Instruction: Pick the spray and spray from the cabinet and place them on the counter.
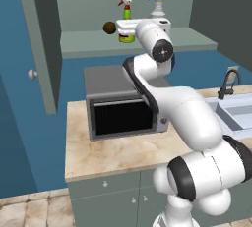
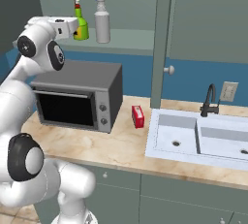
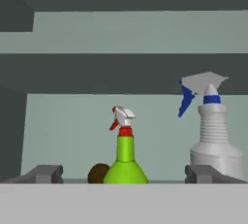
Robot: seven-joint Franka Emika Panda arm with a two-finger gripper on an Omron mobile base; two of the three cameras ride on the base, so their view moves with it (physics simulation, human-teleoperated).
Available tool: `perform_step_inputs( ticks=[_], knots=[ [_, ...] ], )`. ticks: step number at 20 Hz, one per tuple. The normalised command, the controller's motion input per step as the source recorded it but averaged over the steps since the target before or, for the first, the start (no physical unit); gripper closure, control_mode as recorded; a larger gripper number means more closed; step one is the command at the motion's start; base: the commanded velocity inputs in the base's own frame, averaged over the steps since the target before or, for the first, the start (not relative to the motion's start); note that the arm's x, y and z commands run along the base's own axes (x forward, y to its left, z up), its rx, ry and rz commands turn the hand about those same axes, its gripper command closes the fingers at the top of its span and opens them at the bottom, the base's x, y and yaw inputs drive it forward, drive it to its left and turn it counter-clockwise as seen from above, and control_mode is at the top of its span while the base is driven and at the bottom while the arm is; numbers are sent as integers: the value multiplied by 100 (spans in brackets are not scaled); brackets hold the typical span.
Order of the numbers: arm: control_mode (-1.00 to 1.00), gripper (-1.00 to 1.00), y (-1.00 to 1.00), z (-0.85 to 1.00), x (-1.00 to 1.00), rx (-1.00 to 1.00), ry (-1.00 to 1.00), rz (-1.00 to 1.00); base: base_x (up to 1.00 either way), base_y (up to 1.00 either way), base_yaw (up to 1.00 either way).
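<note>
With jaws wide apart around the green spray (image 3: 125,162) at lower centre of the hand view, a skewed closing could topple it against the grey-white spray (image 3: 215,140) or brown ball (image 3: 98,173) on the cabinet (image 1: 147,42) shelf.

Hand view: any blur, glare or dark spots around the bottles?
Hand view: sharp, no glare; the green spray and grey-white spray read cleanly, the brown ball is dim, the cabinet shelf underside is a dark band. Left base view: soft, flat light, no cast shadows on the counter.
</note>
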Motion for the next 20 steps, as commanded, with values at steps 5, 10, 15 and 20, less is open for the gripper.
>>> perform_step_inputs(
  ticks=[5,10,15,20],
  knots=[
    [-100,-100,0,0,23,0,2,0,0,0,0],
    [-100,-100,0,0,19,0,-1,0,0,0,0],
    [-100,-100,0,-5,18,1,-3,0,0,0,0],
    [-100,-100,0,-6,17,0,-4,0,0,0,0]
  ],
)
